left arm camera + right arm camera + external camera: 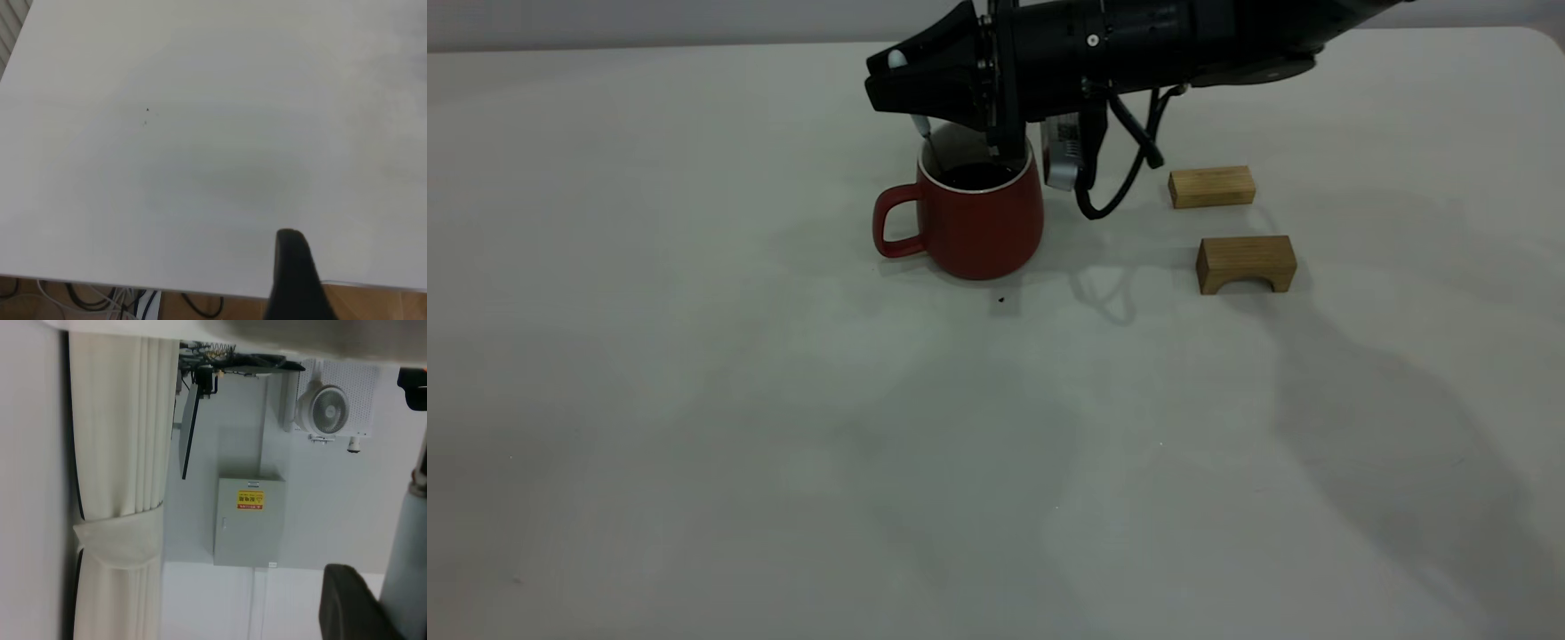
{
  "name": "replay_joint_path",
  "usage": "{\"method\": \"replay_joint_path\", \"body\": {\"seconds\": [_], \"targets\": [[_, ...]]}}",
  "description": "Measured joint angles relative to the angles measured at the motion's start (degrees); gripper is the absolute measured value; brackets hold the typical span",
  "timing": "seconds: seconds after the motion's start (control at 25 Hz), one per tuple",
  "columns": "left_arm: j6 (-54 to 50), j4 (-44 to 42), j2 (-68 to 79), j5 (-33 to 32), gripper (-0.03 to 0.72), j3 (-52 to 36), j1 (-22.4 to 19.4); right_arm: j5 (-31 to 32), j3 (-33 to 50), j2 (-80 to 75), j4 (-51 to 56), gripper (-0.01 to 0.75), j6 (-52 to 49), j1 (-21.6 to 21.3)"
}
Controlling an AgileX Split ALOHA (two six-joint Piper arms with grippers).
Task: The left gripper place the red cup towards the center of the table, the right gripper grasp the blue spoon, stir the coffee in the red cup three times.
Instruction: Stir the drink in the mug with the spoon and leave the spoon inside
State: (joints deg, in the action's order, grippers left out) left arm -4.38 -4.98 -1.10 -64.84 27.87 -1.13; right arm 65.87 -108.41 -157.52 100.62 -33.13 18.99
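Stirring step in hand: right end effector (898,84) clamping blue spoon (919,125), stem dipping into coffee (975,175) in red cup (980,218) directly beneath on table (694,400). Next: circling spoon inside rim (judgement). Left end effector (293,280): grip state, cannot tell.

A small yellow rectangular warning sticker (250,499) with red print sits on the front of a grey metal wall cabinet (248,521), seen in the right wrist view; its characters are too small to read. No other text shows.
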Motion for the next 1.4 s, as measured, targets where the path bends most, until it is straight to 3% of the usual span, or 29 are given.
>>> {"method": "replay_joint_path", "body": {"seconds": [0.24,0.4,0.6,0.8,1.12,1.4], "targets": [[0.00,0.00,0.00,0.00,0.551,0.00,0.00,0.18,-1.03,-0.39,-1.48,0.136,0.00,-3.86],[0.00,0.00,0.00,0.00,0.551,0.00,0.00,0.19,3.90,1.55,-1.88,0.136,-0.05,-5.97],[0.00,0.00,0.00,0.00,0.551,0.00,0.00,0.10,7.71,3.15,-0.20,0.136,-0.05,-4.16],[0.00,0.00,0.00,0.00,0.551,0.00,0.00,0.29,2.88,1.59,-0.09,0.136,-0.05,-1.26],[0.00,0.00,0.00,0.00,0.551,0.00,0.00,0.31,2.66,1.53,-1.85,0.136,1.98,-5.81],[0.00,0.00,0.00,0.00,0.551,0.00,0.00,0.17,10.70,4.99,-0.24,0.136,2.05,-4.33]]}}
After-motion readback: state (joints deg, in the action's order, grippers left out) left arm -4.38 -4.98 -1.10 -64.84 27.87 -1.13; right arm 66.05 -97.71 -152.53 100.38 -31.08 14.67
